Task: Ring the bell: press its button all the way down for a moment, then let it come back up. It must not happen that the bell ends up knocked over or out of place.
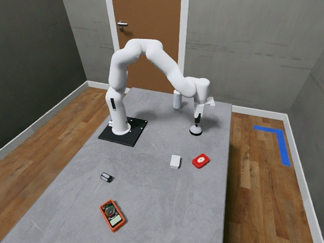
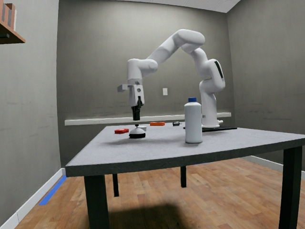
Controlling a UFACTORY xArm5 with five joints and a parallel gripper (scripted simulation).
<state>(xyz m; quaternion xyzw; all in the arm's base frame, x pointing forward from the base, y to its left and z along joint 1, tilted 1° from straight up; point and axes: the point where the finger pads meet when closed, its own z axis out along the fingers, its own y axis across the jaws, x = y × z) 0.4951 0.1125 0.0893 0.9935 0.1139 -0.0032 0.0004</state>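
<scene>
The bell is a white dome on a black base, standing on the grey table near its right edge; it also shows in the exterior view. Its small button stands up on top of the dome. My gripper points straight down, fingers shut and empty. In the exterior view the fingertips hang a short gap above the button, not touching it.
A white bottle with a blue cap stands behind the bell toward the arm base. A red flat device, a white box, a small black-and-white object and an orange multimeter lie nearer the front.
</scene>
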